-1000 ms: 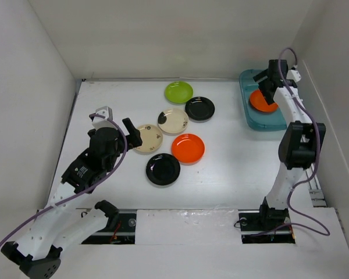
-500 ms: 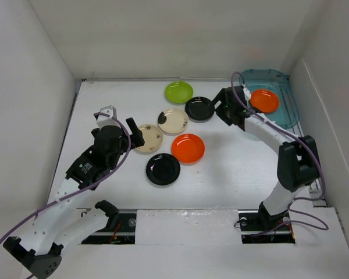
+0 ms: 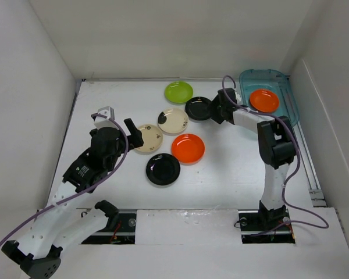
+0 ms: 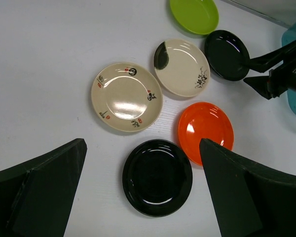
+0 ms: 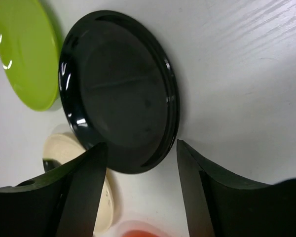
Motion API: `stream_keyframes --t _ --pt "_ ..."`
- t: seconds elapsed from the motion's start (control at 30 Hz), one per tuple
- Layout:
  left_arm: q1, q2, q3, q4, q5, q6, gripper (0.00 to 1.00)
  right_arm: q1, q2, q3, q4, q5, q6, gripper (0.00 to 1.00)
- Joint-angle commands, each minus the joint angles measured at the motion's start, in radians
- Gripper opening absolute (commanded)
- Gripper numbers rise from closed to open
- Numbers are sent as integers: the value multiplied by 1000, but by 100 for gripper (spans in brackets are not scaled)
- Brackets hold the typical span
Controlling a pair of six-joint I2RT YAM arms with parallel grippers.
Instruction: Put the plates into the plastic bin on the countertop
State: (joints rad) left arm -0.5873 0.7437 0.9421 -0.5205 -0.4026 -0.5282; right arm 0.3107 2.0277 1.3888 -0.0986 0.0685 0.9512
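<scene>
On the white countertop (image 3: 232, 168) lie several plates: lime green (image 3: 178, 92), black (image 3: 199, 108), two cream (image 3: 173, 121) (image 3: 148, 138), orange (image 3: 188, 148) and a nearer black one (image 3: 163, 169). Another orange plate (image 3: 264, 100) lies in the teal plastic bin (image 3: 262, 74) at the back right. My right gripper (image 3: 216, 109) is low at the far black plate's (image 5: 118, 89) right edge. Its jaws (image 5: 141, 144) are open, with the rim between them. My left gripper (image 4: 142, 148) hangs open above the left cream plate's edge, holding nothing.
White walls close in the countertop on the left, back and right. The lime green plate (image 5: 24, 54) and a cream plate (image 5: 59, 145) lie close beside the far black one. The right arm's fingers (image 4: 259, 61) show beside that plate in the left wrist view.
My right gripper left the bin, where the orange plate stays, and swung left and down to the far black plate, its jaws narrowing. The left arm barely moved.
</scene>
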Motion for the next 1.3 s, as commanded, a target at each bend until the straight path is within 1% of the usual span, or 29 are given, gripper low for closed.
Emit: stream_keyframes --t 0.0,0.27,0.33,0.37,0.47,0.5,0.53,0.57,0.6,0.67,0.7,0.73,0.8,0.9,0.97,1.0,1.07,1.2,1.27 --pt "1 -7 -2 24 1 14 100 -10 29 53 34 -4 29 62" --pt "1 -26 -2 24 -8 14 100 -10 112 159 -93 30 29 62" --pt "1 -26 -2 24 -8 14 100 -21 150 202 -139 30 29 58" --pt "1 -26 -2 24 -8 14 100 -21 161 211 -148 30 29 58" --pt "1 -26 -2 24 -19 14 100 -30 183 211 -148 21 40 48" --pt "1 -35 -2 24 -19 5 100 -30 183 211 -148 31 40 48" --pt "1 -35 -2 24 -19 5 100 -30 174 199 -148 31 40 39" --pt "1 -35 -2 24 -19 5 100 -39 174 199 -139 31 40 34" --pt "1 -35 -2 24 -19 5 100 -39 174 199 -139 31 40 30" --pt "1 -35 -2 24 -19 5 100 -39 186 211 -150 31 40 26" --pt "1 -35 -2 24 -19 5 100 -39 186 211 -164 31 40 13" --pt "1 -24 -2 24 -19 5 100 -39 186 211 -164 31 40 5" --pt "1 -24 -2 24 -19 5 100 -48 195 234 -177 31 40 0" --pt "1 -15 -2 24 -19 5 100 -48 161 245 -214 51 40 0" --pt "1 -15 -2 24 -19 5 100 -36 79 245 -225 97 31 0" --pt "1 -15 -2 24 -19 5 100 -36 50 245 -246 144 31 0" --pt "1 -15 -2 24 -19 5 100 -36 -32 260 -268 174 20 0" --pt "1 -15 -2 14 -28 5 100 -76 -139 303 -322 247 -2 0" --pt "1 -15 -2 14 -28 5 100 -120 -194 303 -331 257 -12 0"
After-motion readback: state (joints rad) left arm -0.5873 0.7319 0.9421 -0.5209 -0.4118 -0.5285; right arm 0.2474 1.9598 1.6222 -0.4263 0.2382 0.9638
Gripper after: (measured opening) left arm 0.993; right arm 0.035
